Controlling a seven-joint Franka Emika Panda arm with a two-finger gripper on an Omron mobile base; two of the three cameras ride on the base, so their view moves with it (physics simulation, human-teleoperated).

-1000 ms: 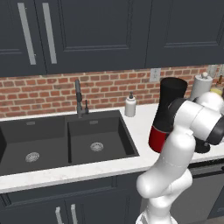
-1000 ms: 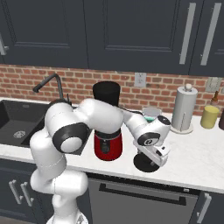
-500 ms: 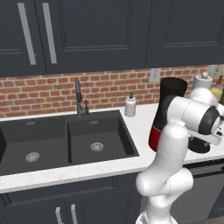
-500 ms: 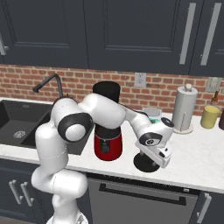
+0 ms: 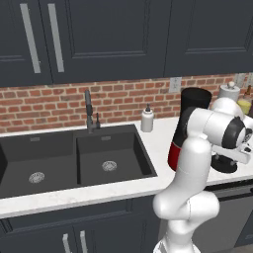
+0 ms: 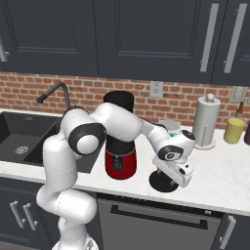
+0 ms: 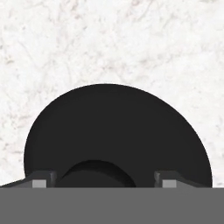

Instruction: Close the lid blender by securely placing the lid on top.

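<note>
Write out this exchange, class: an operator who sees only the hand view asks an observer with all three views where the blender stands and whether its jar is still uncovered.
Operator: I see the lid lying on the white counter under the gripper, with a fingertip on either side of its knob. Where is the blender?
Observer: The blender stands on the same counter. In the right base view it is left of the lid, close by but apart from it.
Operator: Is the jar's top uncovered?
Observer: Yes, the jar's rim is bare and nothing sits on it.
</note>
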